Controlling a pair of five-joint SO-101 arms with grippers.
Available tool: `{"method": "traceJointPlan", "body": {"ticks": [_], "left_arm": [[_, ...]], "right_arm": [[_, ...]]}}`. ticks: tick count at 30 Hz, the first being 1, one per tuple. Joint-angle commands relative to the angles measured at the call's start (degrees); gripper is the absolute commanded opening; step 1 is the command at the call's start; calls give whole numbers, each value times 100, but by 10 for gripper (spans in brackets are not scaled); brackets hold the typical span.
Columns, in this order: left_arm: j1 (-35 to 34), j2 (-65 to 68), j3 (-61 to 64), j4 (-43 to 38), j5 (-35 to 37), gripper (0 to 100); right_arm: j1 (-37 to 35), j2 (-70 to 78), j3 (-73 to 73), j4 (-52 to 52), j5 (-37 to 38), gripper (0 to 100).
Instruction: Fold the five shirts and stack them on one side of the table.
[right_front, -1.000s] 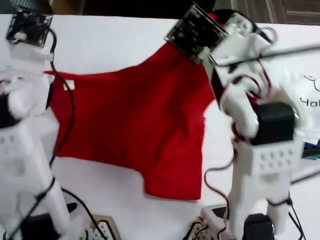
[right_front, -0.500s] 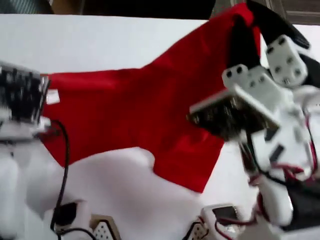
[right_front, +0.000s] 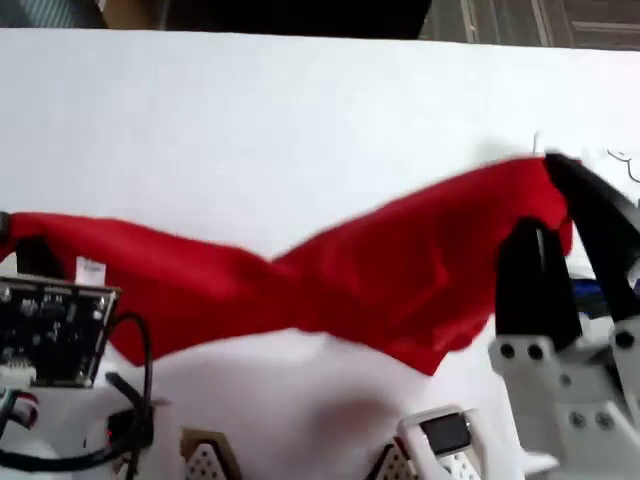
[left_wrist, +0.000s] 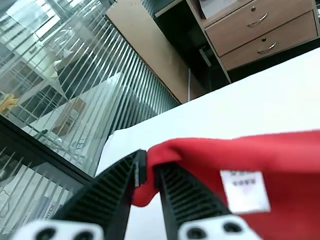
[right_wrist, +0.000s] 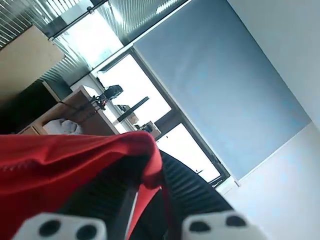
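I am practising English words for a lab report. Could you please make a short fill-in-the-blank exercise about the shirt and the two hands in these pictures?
1. The shirt is ___ in colour.
2. The left hand and the right hand are both ___ on the shirt.
3. The small label near the left hand is ___ in colour.

Missing words: red; shut; white.

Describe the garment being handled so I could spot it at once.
Over the white table, the red shirt hangs stretched between the left gripper and the right gripper, each pinching one end. It is the only red thing, with a small white label near the left gripper.
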Motion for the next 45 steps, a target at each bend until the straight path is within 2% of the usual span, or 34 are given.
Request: {"method": "traceJointPlan", "body": {"ticks": [1, 6, 13, 25, 31, 37, 45], "left_arm": [[-53, -9, -110, 62, 0, 24], [-18, 167, 277, -9, 9, 24], [-35, 976, 629, -695, 9, 24], [-18, 712, -145, -123, 9, 24], [-35, 492, -119, 62, 440, 24], [-44, -264, 1138, 35, 853, 24], [-53, -1635, 2422, -88, 818, 24]], "right_arm": [[-66, 4, -97, 40, -18, 20], [-75, 743, -79, 31, -431, 20], [-40, 2211, -176, -541, -624, 20], [-92, 1622, -1705, 84, -563, 20], [-611, 1481, -2004, 233, -281, 20], [-769, 1262, -2004, 286, -255, 20], [-927, 884, -2004, 338, -237, 20]]}}
